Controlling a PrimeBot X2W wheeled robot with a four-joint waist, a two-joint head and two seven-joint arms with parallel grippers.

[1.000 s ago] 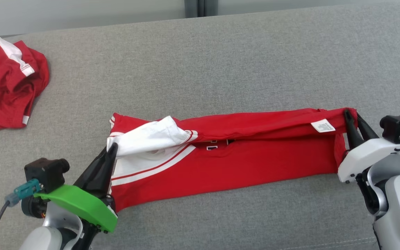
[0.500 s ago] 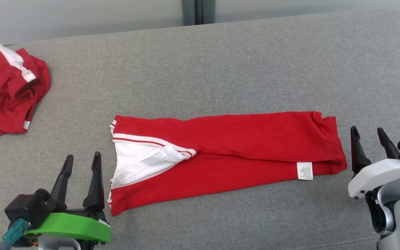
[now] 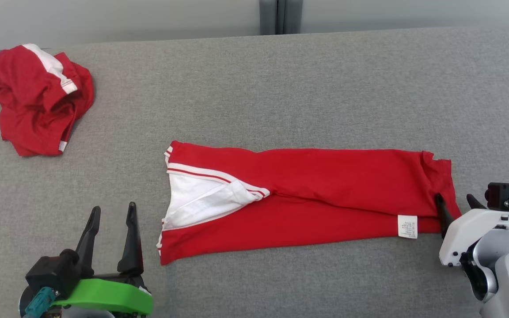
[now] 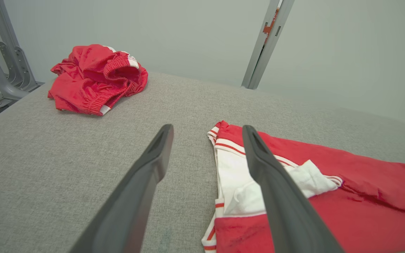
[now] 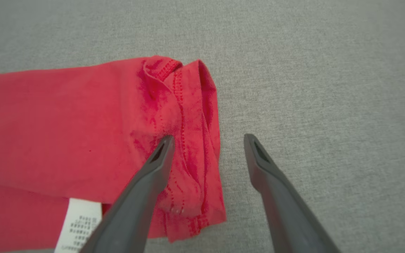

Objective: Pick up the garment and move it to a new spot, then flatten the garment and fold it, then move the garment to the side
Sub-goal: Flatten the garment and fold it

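The garment (image 3: 325, 194) is red with a white striped end at its left and a white label (image 3: 407, 226) near its right end. It lies flat on the grey surface, folded lengthwise into a long band. My left gripper (image 3: 113, 208) stands open a little left of the white end, apart from the cloth; the left wrist view shows its fingers (image 4: 206, 128) spread beside the garment (image 4: 346, 196). My right gripper (image 3: 454, 198) is open at the garment's right end. In the right wrist view one finger of the right gripper (image 5: 208, 137) hangs over the garment's hem (image 5: 65, 119), the other over bare surface.
A second red and white garment (image 3: 38, 101) lies crumpled at the far left corner, also seen as a red heap (image 4: 97, 77) in the left wrist view. The grey padded surface (image 3: 281, 88) stretches wide behind. A grey post (image 3: 281, 15) stands against the back wall.
Both grippers opened and let go of the garment's ends; the lifted layer dropped flat onto the lower half. Both arms drew back toward me. The camera also shifted.
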